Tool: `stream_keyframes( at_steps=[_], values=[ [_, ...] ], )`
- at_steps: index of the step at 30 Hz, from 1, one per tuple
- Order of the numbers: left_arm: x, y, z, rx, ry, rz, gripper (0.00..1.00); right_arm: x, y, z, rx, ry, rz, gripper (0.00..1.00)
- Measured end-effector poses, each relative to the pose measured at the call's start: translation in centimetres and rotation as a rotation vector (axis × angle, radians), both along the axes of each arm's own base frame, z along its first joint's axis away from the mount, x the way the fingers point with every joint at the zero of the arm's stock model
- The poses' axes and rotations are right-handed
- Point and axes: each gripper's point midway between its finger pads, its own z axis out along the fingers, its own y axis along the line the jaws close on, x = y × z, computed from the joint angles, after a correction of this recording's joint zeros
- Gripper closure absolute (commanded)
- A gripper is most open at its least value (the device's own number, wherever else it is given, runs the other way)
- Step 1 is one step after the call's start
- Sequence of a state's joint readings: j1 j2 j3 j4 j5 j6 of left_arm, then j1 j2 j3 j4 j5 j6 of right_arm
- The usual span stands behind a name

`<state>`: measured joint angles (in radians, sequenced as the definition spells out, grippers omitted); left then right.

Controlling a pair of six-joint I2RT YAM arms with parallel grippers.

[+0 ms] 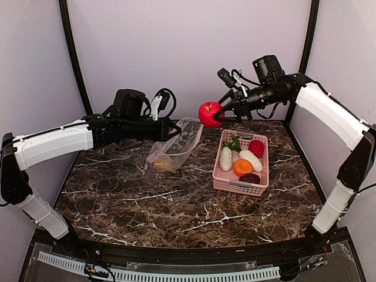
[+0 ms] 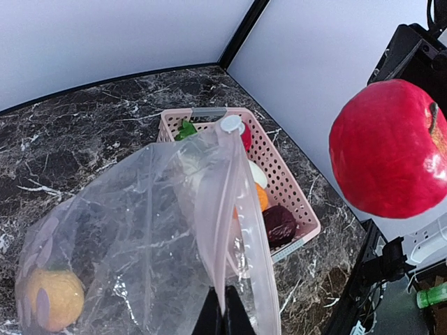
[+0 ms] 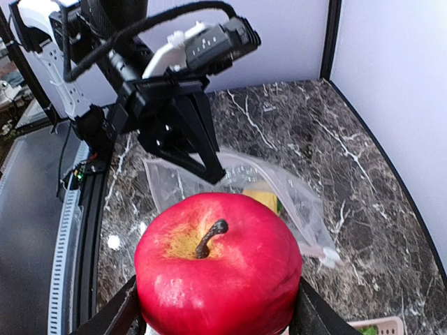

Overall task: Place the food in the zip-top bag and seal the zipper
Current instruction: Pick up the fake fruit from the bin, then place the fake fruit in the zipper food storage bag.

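Left gripper: the left gripper (image 1: pixel 174 133) is pressing its fingers together on the top edge of the bag (image 1: pixel 171 154), lifting that edge off the surface (image 1: pixel 147 205); in the left wrist view the fingertips (image 2: pixel 223 315) are meeting on the plastic.
Right gripper: the right gripper (image 1: pixel 221 115) is clamping a red apple (image 1: pixel 209 114) between its two fingers (image 3: pixel 117 315), one on each side of the fruit, with the stem (image 3: pixel 209 237) pointing toward the wrist camera.
Apple: it is hanging in the air just to the right of the raised bag mouth and apart from it, above the gap between the bag and the basket (image 1: pixel 265 161).
Bag: it is slanting down from the left gripper, its lower end resting on the surface; the upper end is opening toward the apple.
Zipper: the pale strip (image 2: pixel 218 209) is running away from the left gripper along the mouth edge to a small white end piece (image 2: pixel 229 124); the two sides of the mouth appear to be parted.
Food in the bag: one yellow fruit (image 1: pixel 163 163) is lying at the bottom end, showing through the plastic (image 2: pixel 54 299).
Food in the basket: two white pieces (image 1: pixel 225 158), an orange (image 1: pixel 242 167), a dark red piece (image 1: pixel 250 178), a bumpy red piece (image 1: pixel 256 147) and a green leafy piece (image 1: pixel 234 143) are sitting inside.
Basket: the pink basket is standing on the surface to the right of the bag, not touching it.
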<state>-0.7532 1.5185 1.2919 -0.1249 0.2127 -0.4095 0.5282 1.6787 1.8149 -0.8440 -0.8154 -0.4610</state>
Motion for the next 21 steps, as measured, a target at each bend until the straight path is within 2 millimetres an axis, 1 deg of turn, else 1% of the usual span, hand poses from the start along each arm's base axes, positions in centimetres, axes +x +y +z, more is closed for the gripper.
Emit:
stream_keyframes(
  at_steps=[2, 5, 10, 13, 16, 21],
  values=[
    [-0.2, -0.4, 0.4, -0.013, 0.002, 0.016, 0.99, -0.4, 0.7, 0.9, 0.053, 0.02, 0.019, 0.53],
    [-0.4, -0.7, 0.5, -0.024, 0.017, 0.045, 0.99, -1.2, 1.7, 1.2, 0.109, 0.056, 0.046, 0.53],
    [-0.3, -0.7, 0.5, -0.044, 0.048, 0.103, 0.99, -2.3, 3.3, -0.1, 0.148, 0.14, 0.087, 0.53],
    [-0.3, -0.5, 0.6, -0.06, 0.062, 0.13, 0.99, -2.6, 4.5, -0.9, 0.153, 0.167, 0.11, 0.53],
    [-0.3, -0.1, 1.3, -0.084, 0.061, 0.156, 0.99, -2.1, 5.4, -1.9, 0.148, 0.186, 0.108, 0.53],
    [-0.4, 0.9, 2.9, -0.138, 0.042, 0.198, 0.99, -0.2, 6.4, -4.9, 0.106, 0.244, 0.05, 0.53]
  ],
)
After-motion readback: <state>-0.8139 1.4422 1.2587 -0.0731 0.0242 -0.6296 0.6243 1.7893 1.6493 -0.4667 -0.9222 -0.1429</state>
